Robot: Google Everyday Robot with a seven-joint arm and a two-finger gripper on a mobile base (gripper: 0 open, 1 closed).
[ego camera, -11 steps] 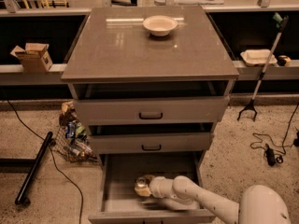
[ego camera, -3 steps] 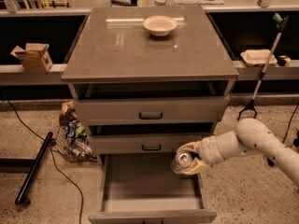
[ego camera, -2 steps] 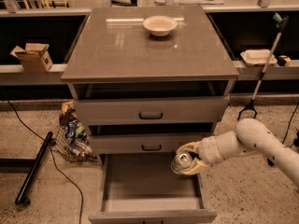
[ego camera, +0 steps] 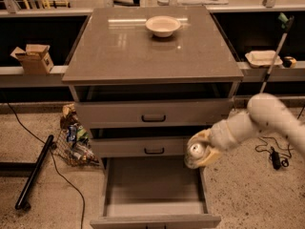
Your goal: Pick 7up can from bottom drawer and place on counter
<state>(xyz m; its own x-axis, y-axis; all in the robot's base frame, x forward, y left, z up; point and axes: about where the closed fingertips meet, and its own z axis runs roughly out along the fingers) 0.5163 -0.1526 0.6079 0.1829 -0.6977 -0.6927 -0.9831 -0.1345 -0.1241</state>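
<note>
My gripper [ego camera: 199, 151] is shut on the 7up can [ego camera: 194, 152], whose silver lid faces the camera. It holds the can in the air above the right rim of the open bottom drawer [ego camera: 152, 185], in front of the middle drawer front. The drawer's grey floor is bare. The counter [ego camera: 152, 46] is the glossy grey-brown slab on top of the cabinet, well above the can. My white arm [ego camera: 257, 120] reaches in from the right.
A cream bowl [ego camera: 163, 26] sits at the back of the counter. Two closed drawer fronts with black handles [ego camera: 153, 118] are above the open drawer. A cardboard box [ego camera: 32, 57] sits on the left ledge. A bag of wrappers [ego camera: 71, 137], a black pole [ego camera: 33, 173] and cables lie on the floor.
The arm has lifted the can out of the bottom drawer and up to its right side. In the last second it has clearly moved.
</note>
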